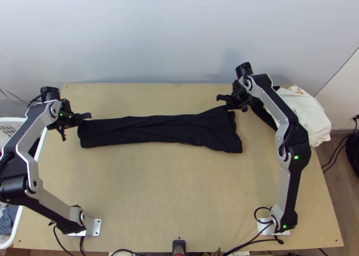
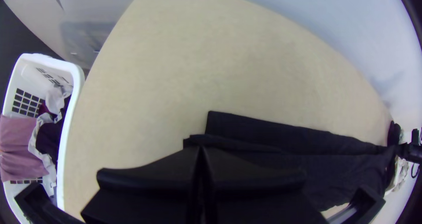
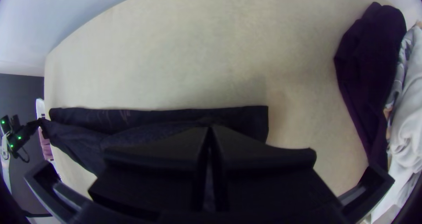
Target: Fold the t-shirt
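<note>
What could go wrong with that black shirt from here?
The left gripper and right gripper each pinch just a small part of the shirt, so either end might slip free. The shirt's right end spreads wider than its left, so the fold may come out uneven. The dark purple cloth lies nearby and could get snagged.

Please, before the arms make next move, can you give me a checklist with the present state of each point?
1. Left gripper on the t-shirt: ok, shut on cloth at the left end.
2. Right gripper on the t-shirt: ok, shut on cloth near the right end's far corner.
3. Grip firm enough for a lift: cannot tell.
4. Strip even in width: not ok, it flares at the right end.
5. Cloth smooth: not ok, creases run along it.
6. Dark purple garment apart from the t-shirt: ok.
</note>
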